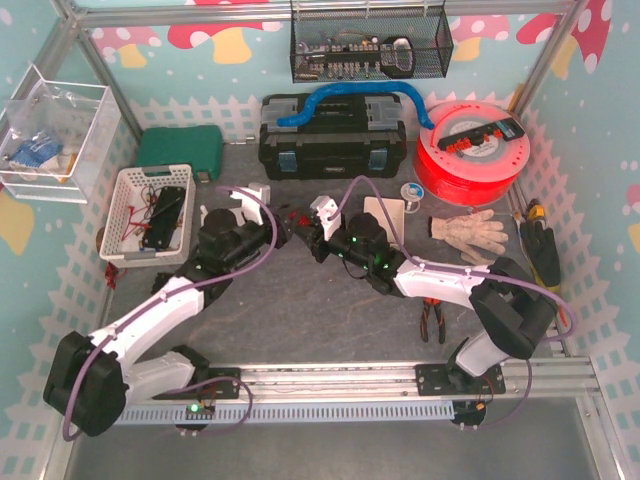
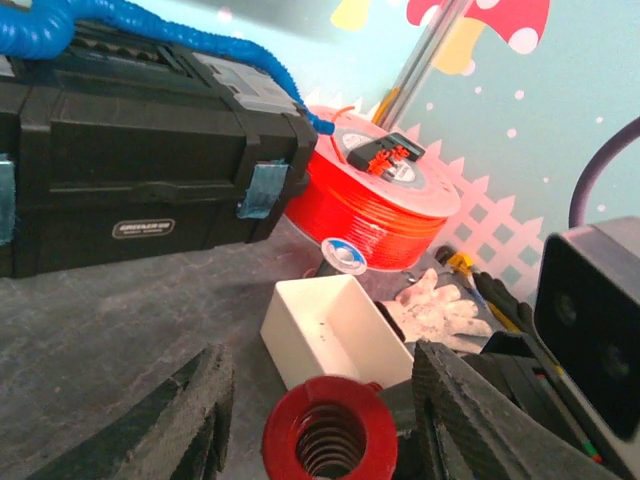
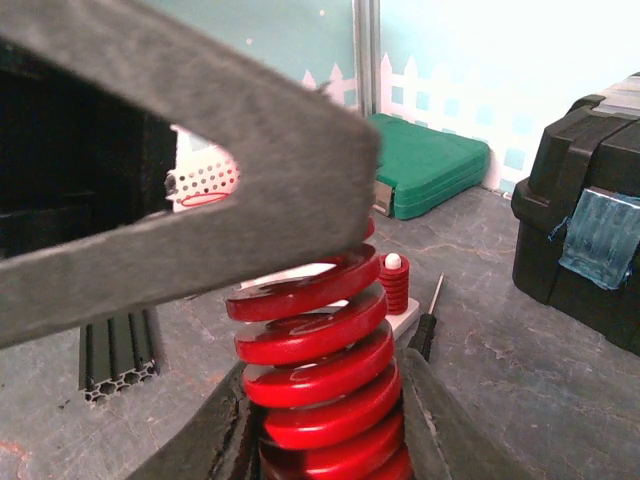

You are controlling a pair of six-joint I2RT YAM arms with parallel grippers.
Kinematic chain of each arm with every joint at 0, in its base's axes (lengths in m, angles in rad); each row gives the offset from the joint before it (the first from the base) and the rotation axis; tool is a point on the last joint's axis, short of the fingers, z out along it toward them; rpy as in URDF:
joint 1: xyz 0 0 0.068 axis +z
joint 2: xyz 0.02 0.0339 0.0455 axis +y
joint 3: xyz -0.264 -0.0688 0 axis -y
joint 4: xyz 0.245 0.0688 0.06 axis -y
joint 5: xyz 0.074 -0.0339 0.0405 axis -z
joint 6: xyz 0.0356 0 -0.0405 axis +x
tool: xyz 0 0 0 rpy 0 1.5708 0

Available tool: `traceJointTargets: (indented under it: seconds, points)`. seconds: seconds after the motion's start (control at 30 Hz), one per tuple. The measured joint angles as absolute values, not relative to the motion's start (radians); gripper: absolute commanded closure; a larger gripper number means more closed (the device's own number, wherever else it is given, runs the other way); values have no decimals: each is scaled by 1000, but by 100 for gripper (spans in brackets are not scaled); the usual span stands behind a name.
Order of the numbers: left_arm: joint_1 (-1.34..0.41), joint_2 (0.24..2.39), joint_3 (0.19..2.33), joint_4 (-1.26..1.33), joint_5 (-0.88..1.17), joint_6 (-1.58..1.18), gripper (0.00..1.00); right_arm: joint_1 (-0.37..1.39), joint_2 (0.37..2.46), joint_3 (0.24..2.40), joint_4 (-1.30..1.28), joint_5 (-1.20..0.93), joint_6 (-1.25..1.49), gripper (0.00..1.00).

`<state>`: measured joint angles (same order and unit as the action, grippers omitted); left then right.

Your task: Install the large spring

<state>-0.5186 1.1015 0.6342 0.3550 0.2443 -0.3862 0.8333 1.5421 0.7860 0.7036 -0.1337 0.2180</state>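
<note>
Sitting behind the large spring (image 2: 300,422): white box (image 2: 335,330), toolbox (image 2: 140,190), red spool (image 2: 370,215).

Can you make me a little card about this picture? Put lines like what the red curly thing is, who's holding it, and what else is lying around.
Red curly thing: the large spring, a thick red coil
Right gripper: shut on the large spring, a finger on each side
Left gripper: open, with a finger on either side of the spring's end and small gaps showing
At the back: black toolbox, red spool
Lying around: white glove, pliers, white basket
</note>
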Motion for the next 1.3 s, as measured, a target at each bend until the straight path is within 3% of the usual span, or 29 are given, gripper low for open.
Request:
traceJointTargets:
  seconds: [0.4,0.6,0.73,1.3]
  points:
    - [-519,1148,781,89,286,-395,56,833,1542,767,705,-134,156,100]
    - [-518,1164,863,-51,292,-400,43,833,1542,740,719,-129,123,100]
    - [-512,1170,903,-129,298,-399,43,833,1542,733,724,-125,104,100]
    - [-461,1219,921,-206,439,-409,47,834,1528,700,759,-98,83,100]
